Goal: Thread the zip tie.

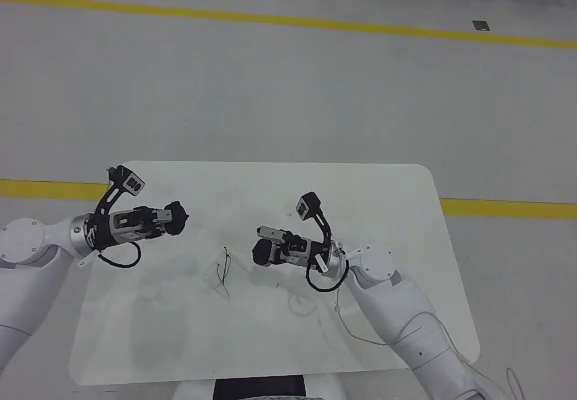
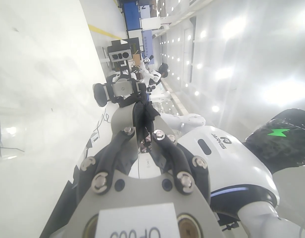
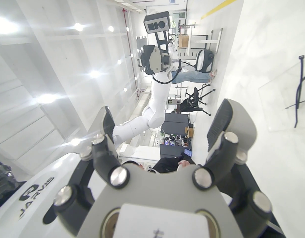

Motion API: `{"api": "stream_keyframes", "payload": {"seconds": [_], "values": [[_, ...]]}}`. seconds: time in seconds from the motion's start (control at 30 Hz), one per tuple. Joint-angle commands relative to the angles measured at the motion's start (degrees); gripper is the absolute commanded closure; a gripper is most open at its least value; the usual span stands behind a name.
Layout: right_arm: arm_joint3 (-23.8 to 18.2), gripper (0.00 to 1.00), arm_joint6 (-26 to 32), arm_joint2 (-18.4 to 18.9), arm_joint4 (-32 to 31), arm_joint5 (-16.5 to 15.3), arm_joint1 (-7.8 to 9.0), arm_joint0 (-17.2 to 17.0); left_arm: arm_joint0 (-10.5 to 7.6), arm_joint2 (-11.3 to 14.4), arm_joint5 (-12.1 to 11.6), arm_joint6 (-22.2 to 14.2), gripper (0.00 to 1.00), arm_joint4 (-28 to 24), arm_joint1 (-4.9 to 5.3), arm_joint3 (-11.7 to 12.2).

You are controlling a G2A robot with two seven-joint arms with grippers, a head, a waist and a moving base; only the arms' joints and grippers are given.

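Legend: we find the zip tie flat on the table, between the pincers and nearer the right pincer, whose jaws stand apart. Its long axis lies crosswise to that pincer's reach. The left pincer, jaws together, sits farther off.

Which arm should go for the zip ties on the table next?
Right, probably. The right gripper is open and sits nearer the zip ties in the top view. The left gripper is shut and farther off.
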Motion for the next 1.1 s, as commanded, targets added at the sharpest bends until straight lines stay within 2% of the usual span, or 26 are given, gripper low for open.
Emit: {"api": "stream_keyframes", "payload": {"seconds": [0.0, 0.17, 0.23, 0.3, 0.4, 0.43, 0.57, 0.97, 1.07], "values": [[-2.0, 0.0, -1.1, -1.1, -4.2, 2.9, 0.01, 0.4, 0.0, 0.0, 0.0, 0.0, 1.0, 0.0, 0.0, 0.0], [-5.9, 0.0, -3.6, -5.4, -13.4, 12.0, -0.34, 2.4, 0.0, 0.0, 0.0, 0.0, 1.0, 0.0, 0.0, 0.0], [-6.6, 0.0, -4.6, -6.9, -15.7, 14.6, -0.57, 3.1, 0.0, 0.0, 0.0, 0.0, 1.0, 0.0, 0.0, 0.0], [-7.0, 0.0, -5.6, -8.8, -20.7, 18.8, -0.73, 4.3, 0.0, 0.0, 0.0, 0.0, 1.0, 0.0, 0.0, 0.0], [-7.6, 0.0, -6.1, -10.7, -24.8, 23.7, -0.9, 5.2, 0.0, 0.0, 0.0, 0.0, 1.0, 0.0, 0.0, 0.0], [-7.9, 0.0, -6.1, -11.0, -25.2, 24.5, -0.96, 5.4, 0.0, 0.0, 0.0, 0.0, 1.0, 0.0, 0.0, 0.0], [-7.8, 0.0, -4.2, -11.5, -25.3, 23.7, -0.95, 5.7, 0.0, 0.0, 0.0, 0.0, 1.0, 0.0, 0.0, 0.0], [-8.8, 0.0, -5.2, -12.4, -26.7, 23.6, -1.06, 5.4, 0.0, 0.0, 0.0, 0.0, 1.0, 0.0, 0.0, 0.0], [-9.3, 0.0, -6.0, -14.9, -29.2, 25.8, -1.67, 6.6, 0.0, 0.0, 0.0, 0.0, 1.0, 0.0, 0.0, 0.0]]}}
